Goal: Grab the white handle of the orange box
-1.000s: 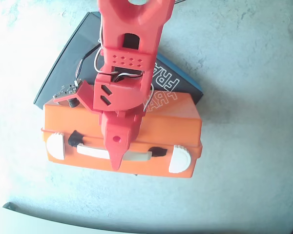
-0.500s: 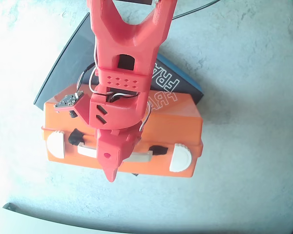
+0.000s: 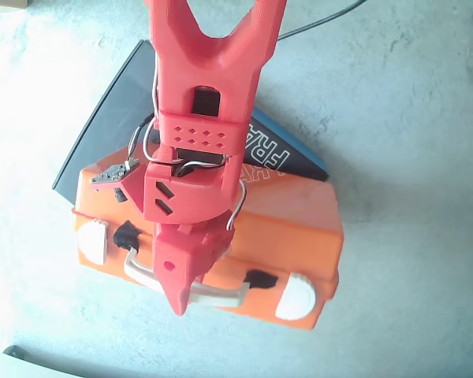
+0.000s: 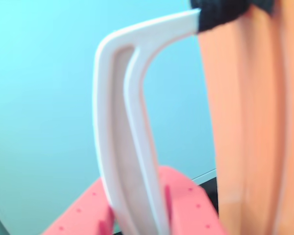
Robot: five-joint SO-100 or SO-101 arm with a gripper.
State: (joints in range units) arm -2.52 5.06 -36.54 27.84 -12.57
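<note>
On a pale, mottled grey table [image 3: 410,157], bright with glare along its left edge in the overhead view, the orange box [image 3: 292,228] lies near the middle, tilted so its right end sits lower in the picture. Under its far side rests a dark book [image 3: 114,110] with white lettering, pointing toward the table's far-left corner. A black cable [image 3: 323,20] trails off at the far edge. My red arm [image 3: 209,87] reaches down from the top, and my gripper [image 3: 181,295] sits at the box's near long side, over the white handle [image 3: 221,295]. The handle stands swung out from the box wall, with a black mount [image 3: 262,279] to its right and another [image 3: 128,234] to its left. A white latch [image 3: 296,298] shows at the right end, another [image 3: 93,240] at the left.

In the wrist view the handle [image 4: 122,147] runs down between my fingers [image 4: 191,205], which are closed around it; the box [image 4: 250,122] fills the right side against a blank blue-tinted background.

Half a second ago the box lay squarer to the picture with the handle flat against it; since then the box has turned and the handle has been pulled away from the wall.
</note>
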